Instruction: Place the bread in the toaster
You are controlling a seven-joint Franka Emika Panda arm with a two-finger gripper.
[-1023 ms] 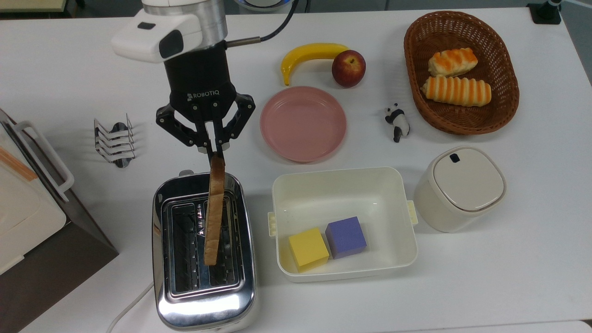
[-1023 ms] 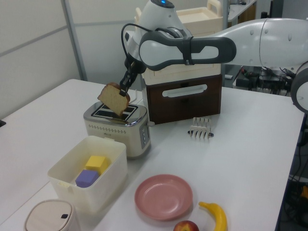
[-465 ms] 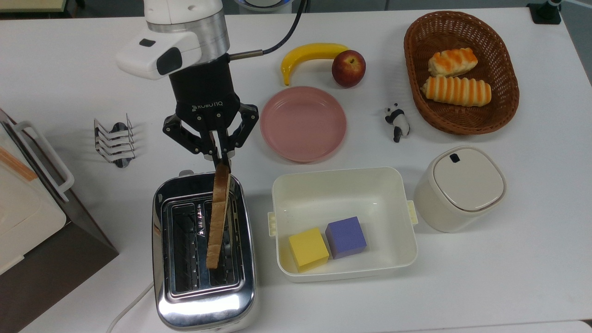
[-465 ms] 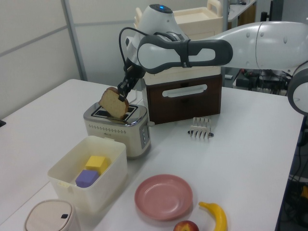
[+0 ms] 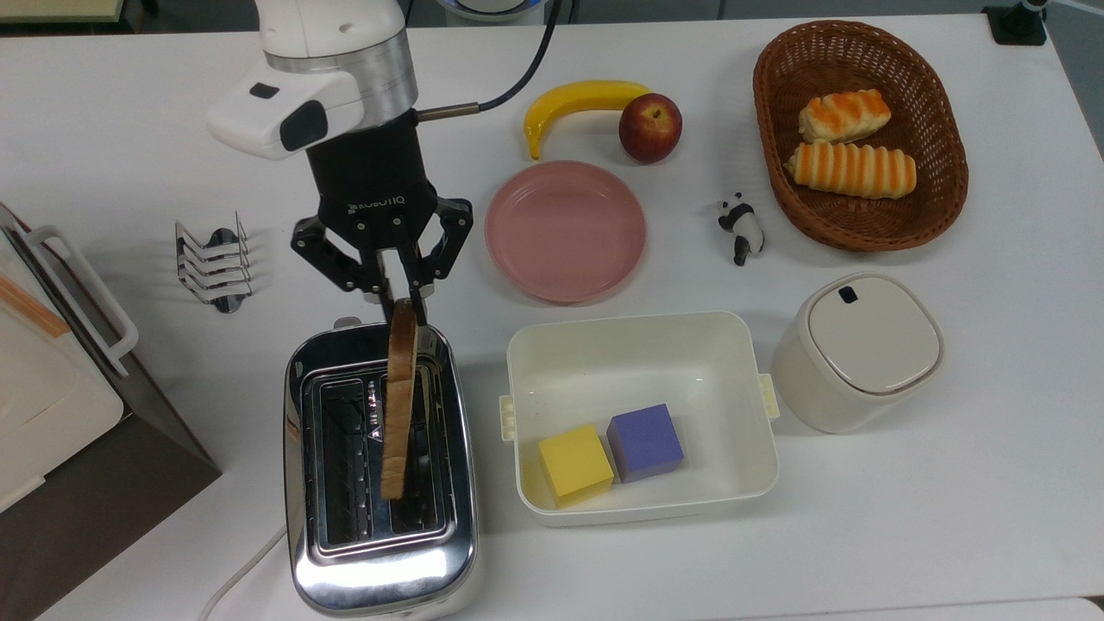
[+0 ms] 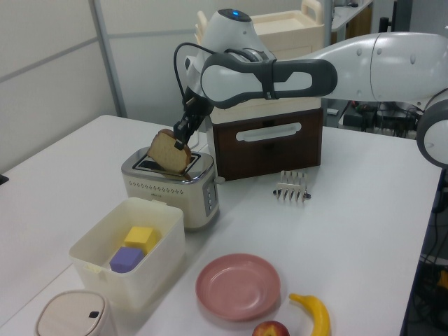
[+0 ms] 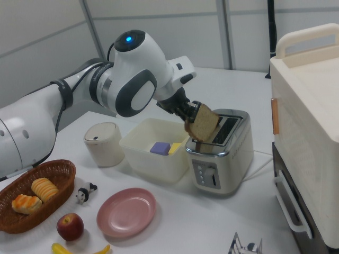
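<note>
We are letting go of the bread [image 5: 398, 397] with the pincer [image 5: 400, 297], its fingers parting on either side of the slice's rounded end, over the toaster [image 5: 379, 470]. In the top view the slice is showing edge-on, a thin brown strip running lengthwise along the toaster's slots, between the two of them or over the slot nearer the top view's right; we cannot tell which from above.

The left view is showing what the top view is hiding: the bread [image 6: 170, 151] is tilting, its flat face in full sight, with the lower corner down at the toaster [image 6: 170, 187] top and the pincer [image 6: 182, 137] letting go of the upper end. Whether that corner is already inside a slot we cannot tell. The right view is giving the other face of the bread [image 7: 203, 123], slanting above the chrome toaster [image 7: 220, 156], with the pincer [image 7: 189, 115] reaching in from the right view's left.

The top view is laying out the rest of the bench [image 5: 949, 517]: a cream box [image 5: 640, 345] just beside the toaster, holding a yellow cube [image 5: 574, 463] and a purple cube [image 5: 644, 442] touching each other, a pink plate [image 5: 565, 230], a banana [image 5: 578, 102] touching an apple [image 5: 649, 128], a wicker basket [image 5: 944, 203] with two striped rolls [image 5: 849, 168], a panda figure [image 5: 742, 226], a lidded cream bin [image 5: 858, 352] and a wire toast rack [image 5: 214, 263]. The right view is showing the box appliance [image 7: 307, 127] standing tall beside the toaster.
</note>
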